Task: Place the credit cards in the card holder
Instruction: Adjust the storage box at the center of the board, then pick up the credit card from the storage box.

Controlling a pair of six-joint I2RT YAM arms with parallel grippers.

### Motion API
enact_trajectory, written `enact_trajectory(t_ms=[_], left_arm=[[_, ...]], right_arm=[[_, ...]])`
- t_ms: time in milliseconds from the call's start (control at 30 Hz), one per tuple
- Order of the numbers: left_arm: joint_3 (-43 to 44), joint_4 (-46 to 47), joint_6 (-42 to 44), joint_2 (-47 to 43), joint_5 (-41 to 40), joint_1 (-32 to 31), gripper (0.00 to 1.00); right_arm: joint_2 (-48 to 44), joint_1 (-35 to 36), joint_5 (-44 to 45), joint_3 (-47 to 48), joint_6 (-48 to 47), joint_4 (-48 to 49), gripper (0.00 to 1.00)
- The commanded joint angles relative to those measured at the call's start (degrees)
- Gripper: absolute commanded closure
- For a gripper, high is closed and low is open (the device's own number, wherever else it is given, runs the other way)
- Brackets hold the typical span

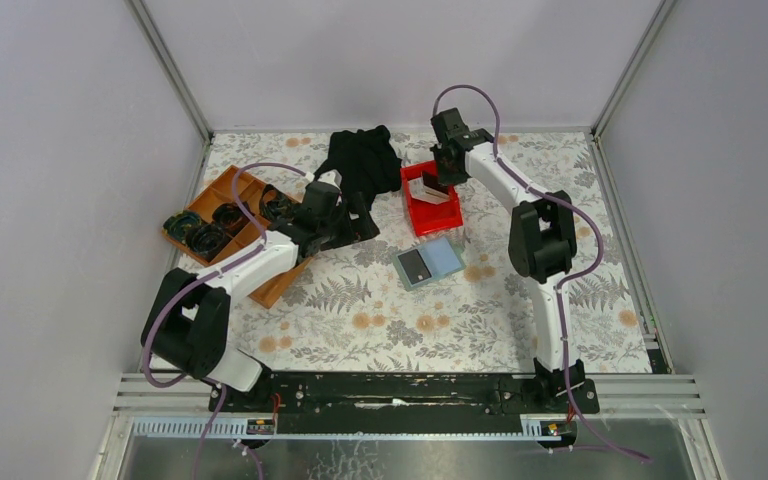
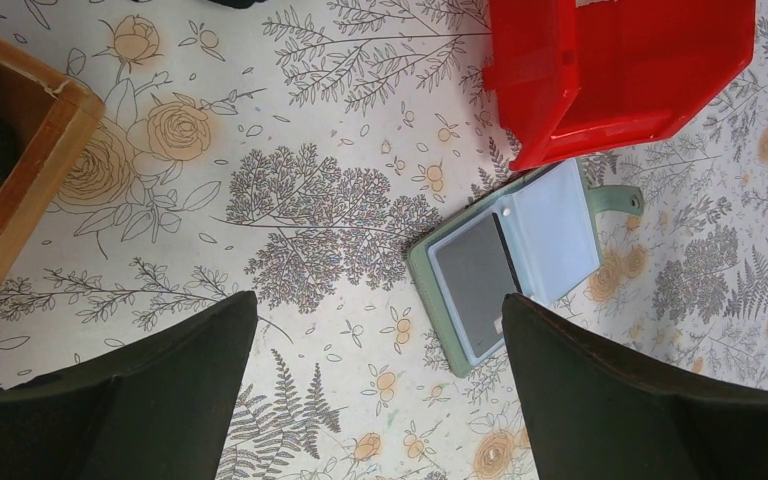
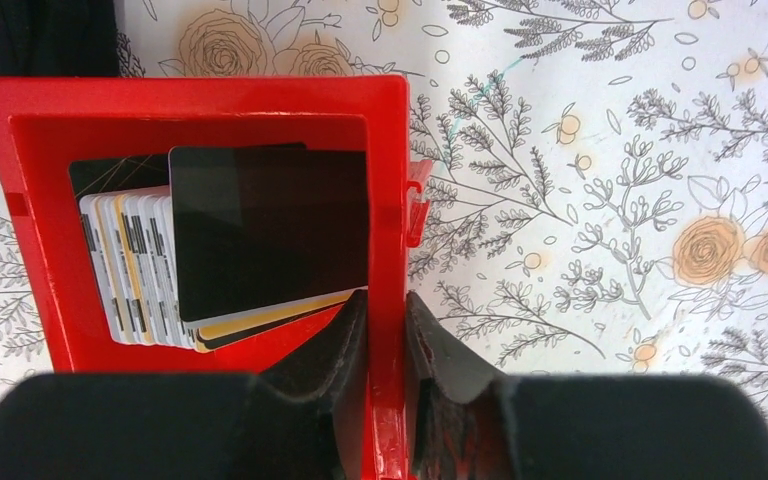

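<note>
Credit cards (image 3: 260,230) stand fanned in a red bin (image 3: 200,95), a dark one in front, just left of the right pincer (image 3: 387,312), which is pinched narrow on the bin's side wall, one finger each side. The card holder (image 2: 515,265) lies open just ahead of the wide-spread left pincer (image 2: 378,300)

Between the right gripper's (image 3: 386,312) matt black, rough-faced fingers (image 3: 342,352), the wall of the rectangular red plastic bin (image 3: 390,150) is smooth and glossy. Left of those jaws, the thin dark-faced credit cards (image 3: 270,230) shine like slick plastic. Ahead of the left gripper's (image 2: 377,320) jaws, the flat grey-green card holder (image 2: 505,265) looks matt, its clear sleeves sheeny.
</note>
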Motion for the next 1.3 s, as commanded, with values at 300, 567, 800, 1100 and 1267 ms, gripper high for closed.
enact_trajectory(t_ms=[300, 567, 800, 1100, 1267], left_arm=[[0.7, 3.61, -0.73, -0.05, 1.13, 0.45, 0.0], [-0.94, 9.01, -0.8, -4.87, 6.15, 0.49, 0.0], [-5.75, 17.99, -8.17, -12.82, 9.13, 3.49, 0.0], [-8.62, 18.6, -11.21, -10.03, 18.18, 7.94, 0.3], [-7.77, 13.88, -7.74, -9.58, 14.88, 7.92, 0.0]], right_arm=[[-0.11, -2.24, 2.32, 2.1, -5.77, 2.35, 0.48], [-4.89, -1.7, 1.36, 2.73, -4.65, 5.87, 0.46], [-11.93, 1.46, 4.24, -3.79, -7.26, 14.28, 0.43], [-9.27, 4.56, -3.55, -1.47, -5.61, 10.2, 0.41], [-5.64, 5.29, -3.84, 0.78, -4.62, 7.53, 0.41]])
